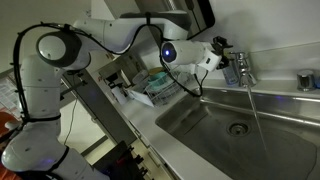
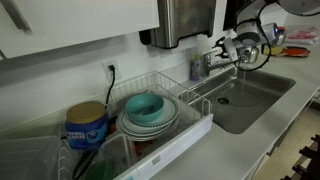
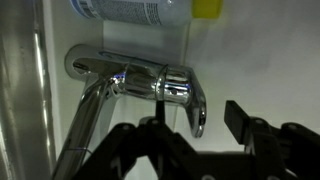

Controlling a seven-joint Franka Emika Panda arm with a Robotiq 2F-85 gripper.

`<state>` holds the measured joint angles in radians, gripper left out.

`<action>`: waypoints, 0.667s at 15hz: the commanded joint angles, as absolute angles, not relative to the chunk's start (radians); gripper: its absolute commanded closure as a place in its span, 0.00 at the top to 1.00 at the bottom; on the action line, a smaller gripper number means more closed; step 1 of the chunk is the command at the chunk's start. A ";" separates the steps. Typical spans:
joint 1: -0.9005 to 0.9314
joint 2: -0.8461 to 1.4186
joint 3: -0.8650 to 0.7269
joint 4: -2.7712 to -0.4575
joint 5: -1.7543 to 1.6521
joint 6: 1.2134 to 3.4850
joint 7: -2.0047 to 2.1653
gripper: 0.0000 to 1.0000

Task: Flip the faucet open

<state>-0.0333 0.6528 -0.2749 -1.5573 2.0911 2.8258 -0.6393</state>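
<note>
The faucet (image 3: 150,80) is shiny chrome and fills the wrist view. Its lever handle (image 3: 188,98) points down toward me, and its spout (image 3: 85,120) runs off to the lower left. My gripper (image 3: 195,135) is open, and the lever's tip hangs between its two black fingers without clear contact. In both exterior views the gripper (image 1: 215,55) (image 2: 229,47) is right at the faucet (image 1: 241,70) (image 2: 240,64) behind the sink. A thin pale streak runs from the spout into the basin in an exterior view; I cannot tell whether it is water.
A bottle (image 3: 130,10) with a yellow-green cap (image 3: 207,8) stands beside the faucet. The steel sink (image 1: 200,125) (image 2: 262,100) is below. A white dish rack (image 2: 195,125) holds stacked bowls (image 2: 150,110) and a blue tub (image 2: 87,125). A metal dispenser (image 2: 185,20) hangs above on the wall.
</note>
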 commanded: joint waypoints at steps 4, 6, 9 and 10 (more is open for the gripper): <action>0.008 0.522 -0.250 -1.656 1.891 2.884 -0.520 1.00; 0.008 0.524 -0.252 -1.652 1.891 2.884 -0.523 1.00; -0.033 0.660 -0.275 -1.557 2.091 2.826 -0.640 1.00; -0.033 0.660 -0.275 -1.557 2.091 2.826 -0.640 1.00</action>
